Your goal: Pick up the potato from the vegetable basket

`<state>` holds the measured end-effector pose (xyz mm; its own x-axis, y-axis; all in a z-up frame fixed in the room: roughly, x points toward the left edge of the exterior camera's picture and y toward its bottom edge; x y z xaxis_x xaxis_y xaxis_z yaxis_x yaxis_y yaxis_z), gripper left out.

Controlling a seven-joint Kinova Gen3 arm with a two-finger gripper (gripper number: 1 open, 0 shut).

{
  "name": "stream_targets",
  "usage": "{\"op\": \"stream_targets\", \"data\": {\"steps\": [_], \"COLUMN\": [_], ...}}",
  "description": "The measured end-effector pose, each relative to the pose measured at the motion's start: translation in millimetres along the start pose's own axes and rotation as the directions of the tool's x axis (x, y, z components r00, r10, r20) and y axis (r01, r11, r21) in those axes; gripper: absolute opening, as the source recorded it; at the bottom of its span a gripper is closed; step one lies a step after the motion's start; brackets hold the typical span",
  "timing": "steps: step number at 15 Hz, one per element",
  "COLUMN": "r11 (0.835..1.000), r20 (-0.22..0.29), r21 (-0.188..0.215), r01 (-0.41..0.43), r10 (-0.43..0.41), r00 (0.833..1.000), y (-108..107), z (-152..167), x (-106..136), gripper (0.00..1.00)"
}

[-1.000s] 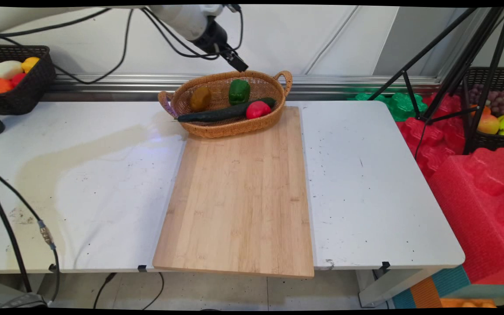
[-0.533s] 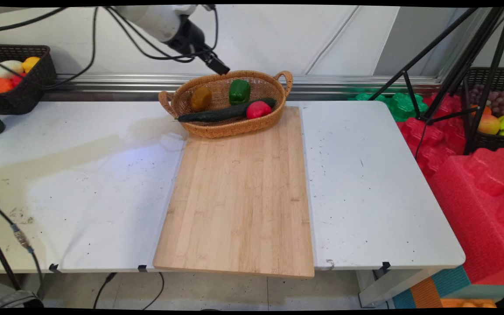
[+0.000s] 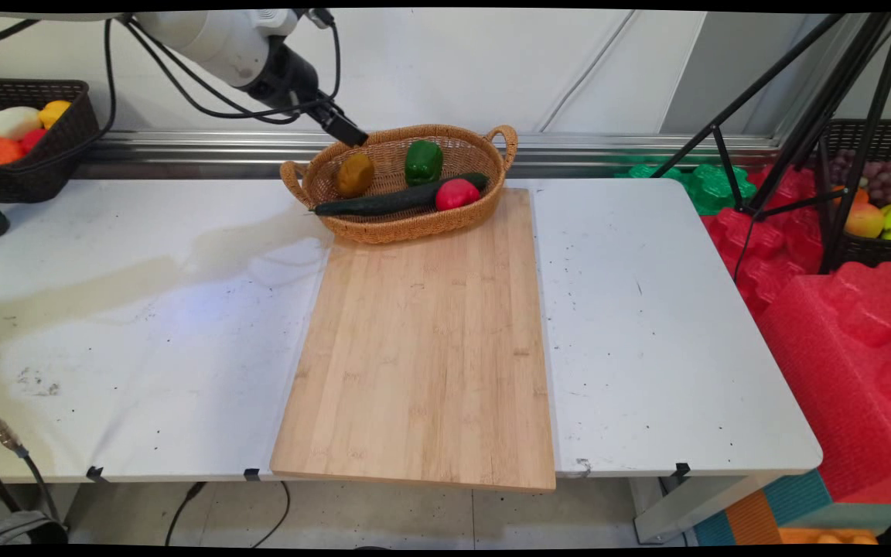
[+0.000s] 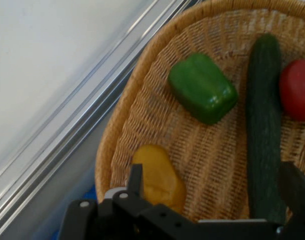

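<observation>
A woven wicker basket (image 3: 414,226) stands at the far end of a wooden cutting board (image 3: 422,348). It holds a yellow-brown vegetable (image 3: 354,174), a green bell pepper (image 3: 422,161), a long dark cucumber (image 3: 395,199) and a red vegetable (image 3: 456,193). My gripper (image 3: 351,137) hangs just above the basket's back left rim, closest to the yellow-brown vegetable. In the hand view the gripper (image 4: 215,192) is open and holds nothing. One finger (image 4: 135,179) sits beside the yellow-brown vegetable (image 4: 160,180), the other beyond the cucumber (image 4: 262,125). The green pepper (image 4: 202,87) lies further ahead in the basket (image 4: 137,95).
A dark basket (image 3: 35,166) of fruit sits at the table's far left. Black tripod legs (image 3: 786,116), red foam blocks (image 3: 840,333) and another fruit basket (image 3: 879,201) stand off the table's right side. Black cables (image 3: 182,85) hang from the arm.
The gripper has swung left, from above the middle of the basket's back rim to its back left rim. Everything in the basket lies as before.
</observation>
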<state>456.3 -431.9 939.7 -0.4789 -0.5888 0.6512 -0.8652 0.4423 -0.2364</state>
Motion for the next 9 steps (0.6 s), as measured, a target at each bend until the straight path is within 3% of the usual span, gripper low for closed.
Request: {"op": "stream_targets", "data": {"steps": [9], "r11": [0.998], "r20": [0.069], "r21": [0.05], "r01": [0.03], "r10": [-0.034], "r00": [0.997], "y": [0], "z": [17], "x": [0], "gripper": [1.0]}}
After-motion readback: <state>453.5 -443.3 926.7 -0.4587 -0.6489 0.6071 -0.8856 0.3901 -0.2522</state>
